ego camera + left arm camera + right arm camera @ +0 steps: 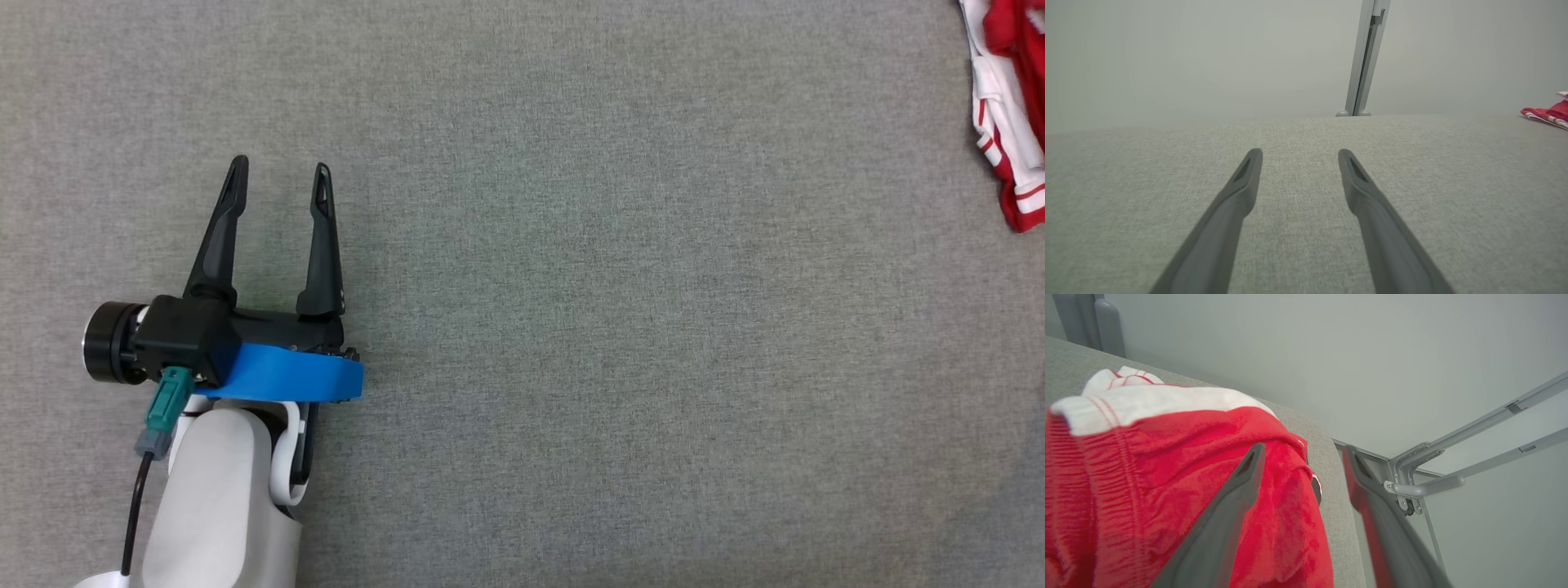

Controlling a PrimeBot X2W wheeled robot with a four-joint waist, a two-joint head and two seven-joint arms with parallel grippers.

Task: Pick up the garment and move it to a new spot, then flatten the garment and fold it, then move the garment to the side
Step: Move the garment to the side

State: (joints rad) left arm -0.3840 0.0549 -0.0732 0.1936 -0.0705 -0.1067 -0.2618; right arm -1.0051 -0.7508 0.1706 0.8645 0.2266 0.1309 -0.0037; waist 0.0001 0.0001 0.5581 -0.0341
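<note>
My left pincer (282,165) spread wide over the grey cloth surface (612,327), my right pincer (1302,448) spread wide too, gripping nothing, red-and-white garment (1147,477) bunched beneath it, near the surface's right edge

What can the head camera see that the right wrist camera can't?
Head view's own: the left gripper, jaws open over the grey surface, with its blue band and pale forearm. Right wrist view's own: the right gripper, jaws apart at the edge of the garment, plus a metal frame and a wall. Shared: the red-and-white garment and the grey surface.
</note>
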